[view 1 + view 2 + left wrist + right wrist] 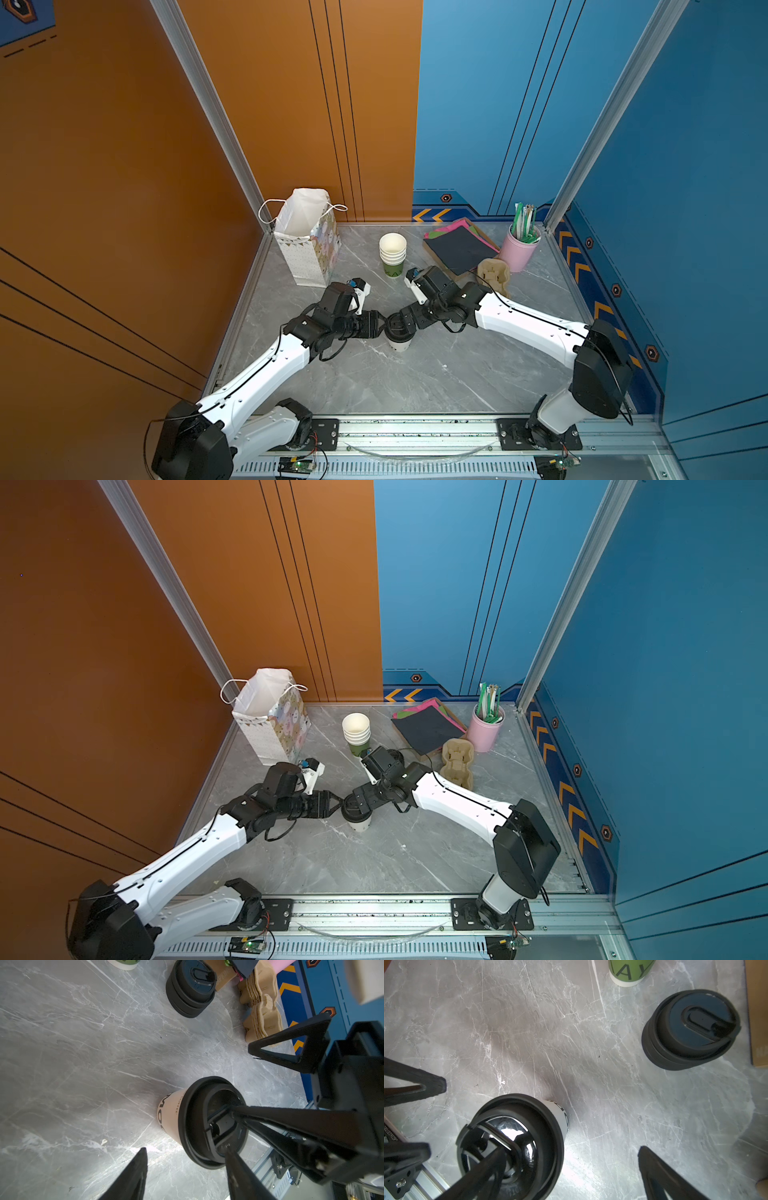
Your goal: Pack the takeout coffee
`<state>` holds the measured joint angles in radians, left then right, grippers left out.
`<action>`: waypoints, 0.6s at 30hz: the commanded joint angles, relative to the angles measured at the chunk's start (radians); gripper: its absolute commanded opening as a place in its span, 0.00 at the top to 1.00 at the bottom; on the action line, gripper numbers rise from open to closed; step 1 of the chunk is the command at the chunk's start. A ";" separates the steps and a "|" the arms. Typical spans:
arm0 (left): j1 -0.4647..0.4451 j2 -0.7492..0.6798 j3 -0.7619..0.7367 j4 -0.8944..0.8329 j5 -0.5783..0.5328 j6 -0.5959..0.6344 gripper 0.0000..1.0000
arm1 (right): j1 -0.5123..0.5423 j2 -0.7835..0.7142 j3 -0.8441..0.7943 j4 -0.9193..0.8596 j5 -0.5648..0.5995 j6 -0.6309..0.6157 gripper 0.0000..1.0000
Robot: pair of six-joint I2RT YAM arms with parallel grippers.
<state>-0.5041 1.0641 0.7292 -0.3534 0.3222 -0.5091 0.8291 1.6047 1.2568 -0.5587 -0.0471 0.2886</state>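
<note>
We judge lidding done: the cup (400, 337) stands at centre, left gripper (185, 1148) partly open and right gripper (571, 1150) wide, both empty over its lid (397, 328). Next we must grasp its wall for the bag (305, 237), up-left.

White shells (266, 365), black joints (328, 320), thin cables (540, 320), perhaps blue wrist clips (352, 283)

White paper gift bag with cartoon print (307, 243) stands open, back left on grey marble tabletop (415, 382). Stack of lidless paper cups, green one lowest (392, 253), near it. Back right: pile of black plastic lids (191, 989), coloured paper sheets, black on top (459, 249), brown moulded-pulp cup carriers (493, 272), pink pot of straws (518, 249).
</note>
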 commanded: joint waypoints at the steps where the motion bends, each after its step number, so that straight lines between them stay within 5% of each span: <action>1: 0.005 -0.022 -0.022 0.041 0.038 0.007 0.38 | -0.011 0.001 0.070 -0.047 -0.017 -0.025 0.00; 18: -0.026 -0.034 -0.097 0.084 0.125 -0.030 0.37 | -0.053 0.116 0.195 -0.103 -0.089 -0.208 0.00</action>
<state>-0.5144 1.0485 0.6537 -0.2806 0.4206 -0.5247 0.7830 1.6844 1.4113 -0.5976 -0.1246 0.1467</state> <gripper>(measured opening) 0.625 0.998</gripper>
